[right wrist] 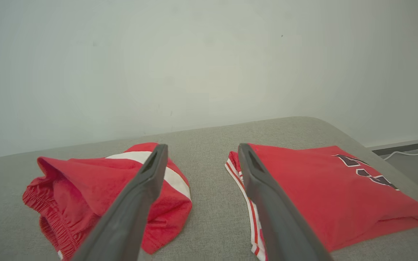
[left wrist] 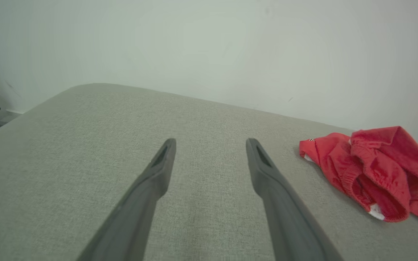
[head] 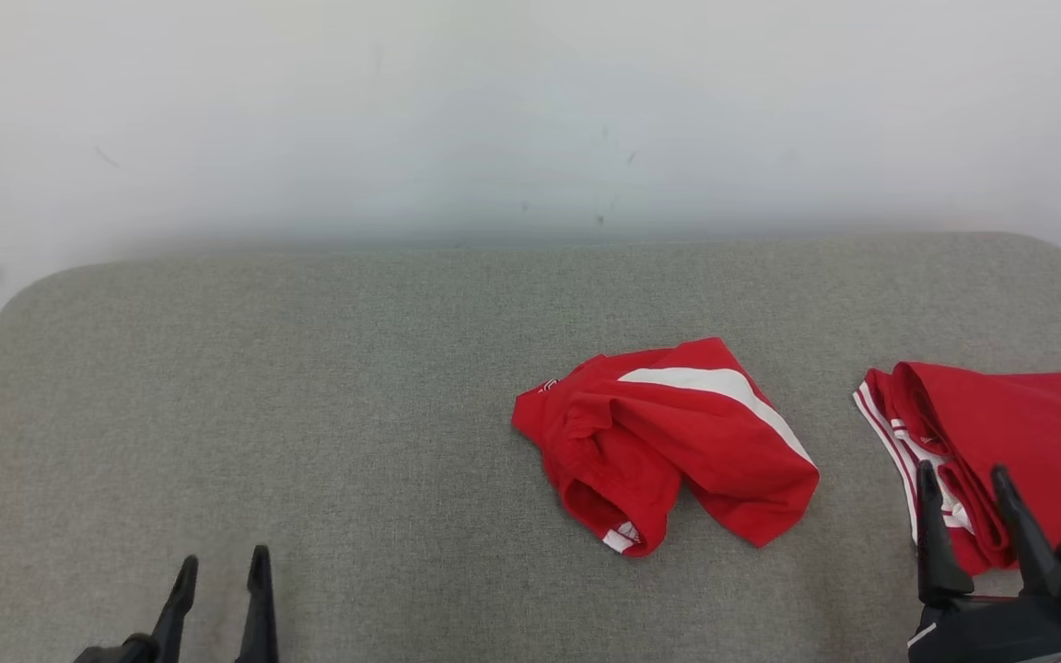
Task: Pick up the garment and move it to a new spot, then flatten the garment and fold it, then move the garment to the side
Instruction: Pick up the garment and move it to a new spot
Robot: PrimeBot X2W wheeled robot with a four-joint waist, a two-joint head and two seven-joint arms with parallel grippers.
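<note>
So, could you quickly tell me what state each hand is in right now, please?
Left hand: open, holding nothing.
Right hand: open, holding nothing.

The crumpled garment (head: pixel 669 442) lay on the worktop (head: pixel 263 387) right of centre, with the folded garment (head: pixel 1009 428) further right, the two apart. The left hand (head: pixel 225 555) was at the near left, well apart from both; the right hand (head: pixel 962 468) was before the folded garment's near edge. A wall (head: pixel 494 110) stood behind the worktop.
</note>
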